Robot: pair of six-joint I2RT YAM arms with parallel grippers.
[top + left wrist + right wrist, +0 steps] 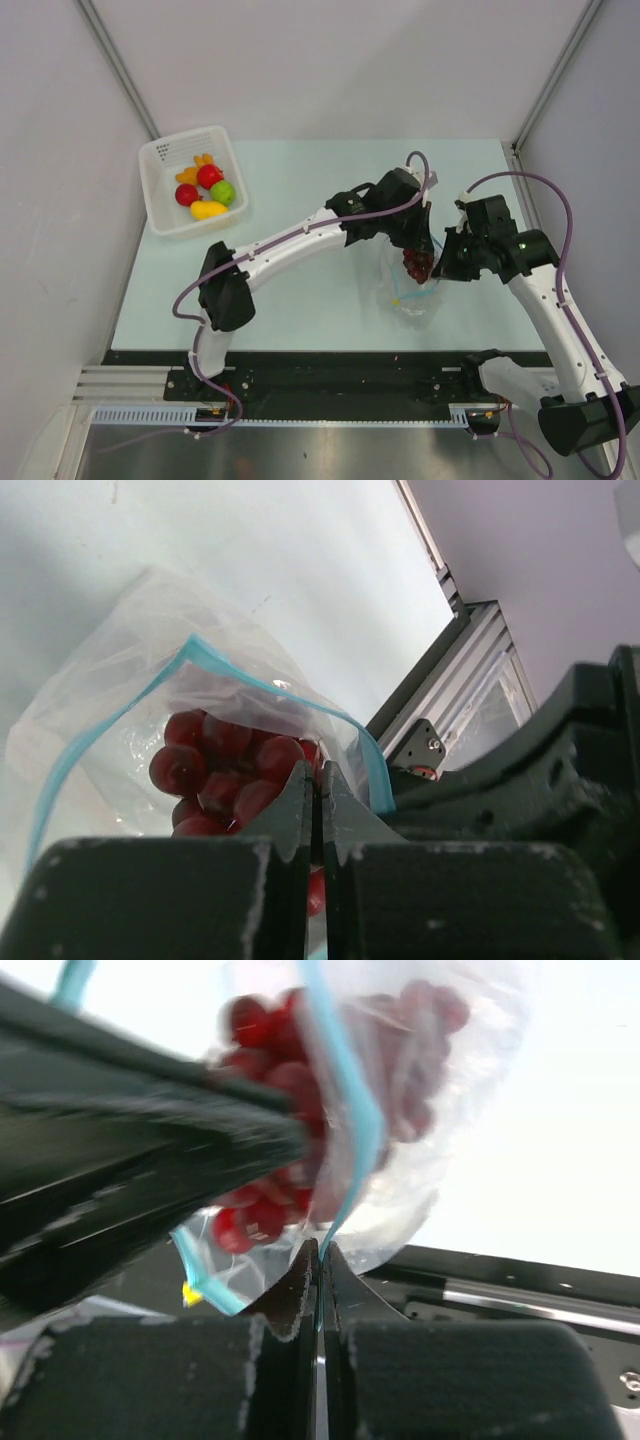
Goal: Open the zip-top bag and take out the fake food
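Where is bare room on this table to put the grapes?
Bare table lies between the basket and the left arm, and along the far edge. Crowded around the bag, where left gripper and right gripper meet at the grapes.

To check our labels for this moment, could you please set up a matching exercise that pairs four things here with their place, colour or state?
Things:
1. grape bunch
2. yellow fruit
3. zip strip
4. right gripper

Place, colour or state:
A. light blue
B. in the white basket
C. jaws shut on the edge of the bag
D. at the bag's mouth, in the jaws of the left gripper

Pairs: 1-D, 2-B, 3-A, 4-C.
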